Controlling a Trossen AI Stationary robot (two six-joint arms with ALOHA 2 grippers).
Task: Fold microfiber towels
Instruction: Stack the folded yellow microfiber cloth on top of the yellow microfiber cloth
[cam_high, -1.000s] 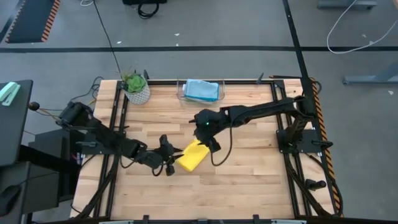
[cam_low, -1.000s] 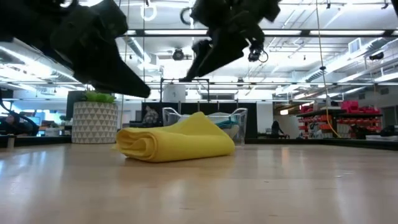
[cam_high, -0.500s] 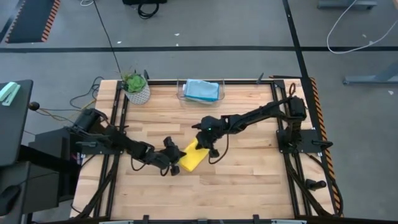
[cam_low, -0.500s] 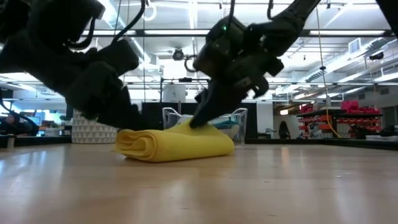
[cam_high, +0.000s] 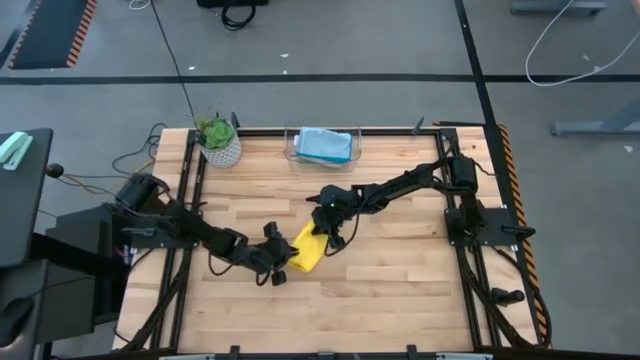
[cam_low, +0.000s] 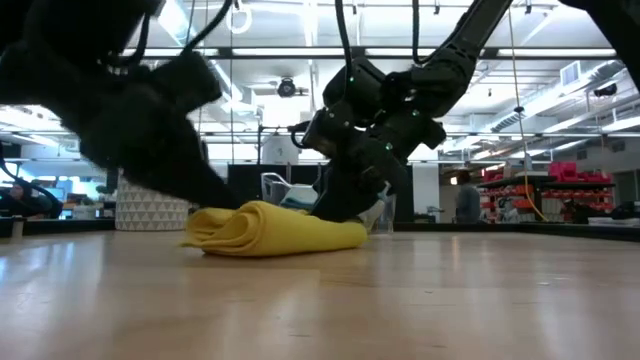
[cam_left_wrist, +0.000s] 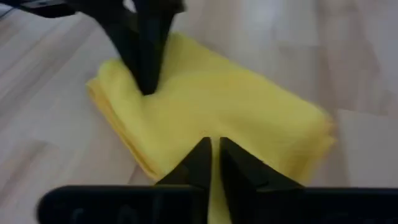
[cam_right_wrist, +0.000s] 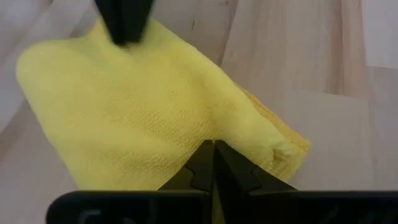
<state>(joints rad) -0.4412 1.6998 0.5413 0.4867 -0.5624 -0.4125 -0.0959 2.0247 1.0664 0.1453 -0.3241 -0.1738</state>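
1. Towel status: one soft yellow microfiber towel (cam_high: 308, 250) lies folded into a thick oblong at the middle of the wooden table (cam_high: 400, 290); folding looks close to done.
2. Left gripper (cam_high: 281, 270) is at the towel's near end, fingers slightly apart over cloth.
3. Right gripper (cam_high: 322, 238) pinches the far end.
4. Count: one light blue towel (cam_high: 324, 143) rests folded in the clear plastic bin (cam_high: 292, 152); two towels visible, no others in view.

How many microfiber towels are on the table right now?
2: a yellow towel mid-table between both arms, and a light blue towel in the clear bin at the far edge. Others may be hidden.
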